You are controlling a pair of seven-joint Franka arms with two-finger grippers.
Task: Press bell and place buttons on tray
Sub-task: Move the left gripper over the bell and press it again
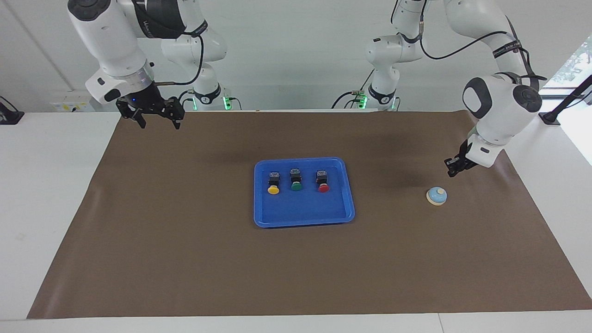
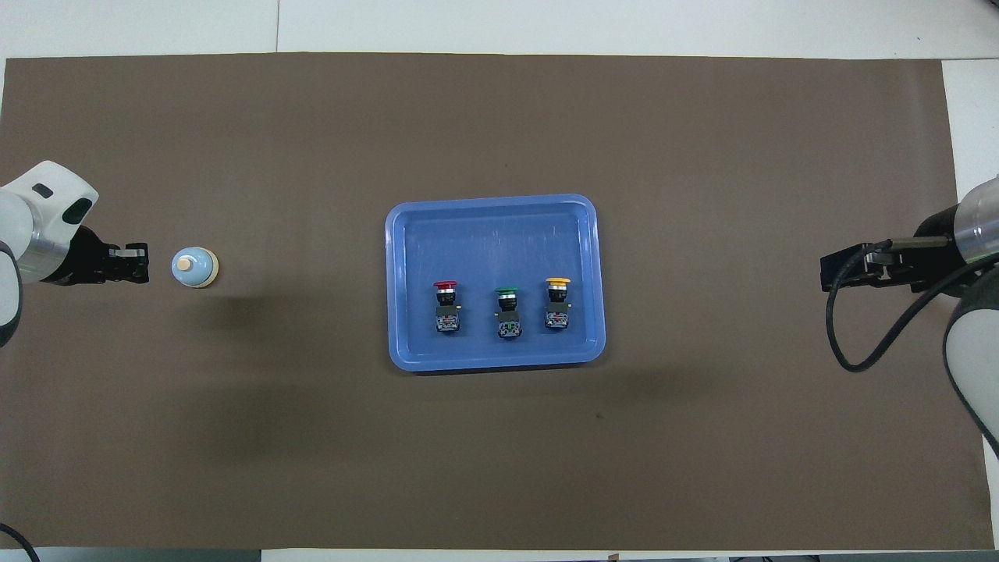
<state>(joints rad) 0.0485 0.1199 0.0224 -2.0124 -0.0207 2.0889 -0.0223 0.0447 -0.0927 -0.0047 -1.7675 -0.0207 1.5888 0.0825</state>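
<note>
Three buttons point(image 1: 297, 180) lie in one tray point(image 1: 303, 217); one bell point(image 1: 436, 195) sits apart. Two pincers: left pincer point(image 1: 451, 173) pinched together above the mat beside the bell, right pincer point(image 1: 157, 123) spread apart, waiting.

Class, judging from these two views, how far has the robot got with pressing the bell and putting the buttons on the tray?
Done: the yellow button, green button and red button lie in the tray. In hand: the left gripper, shut and empty, hangs just short of the bell, not touching. Left: pressing it. The right gripper waits open.
</note>
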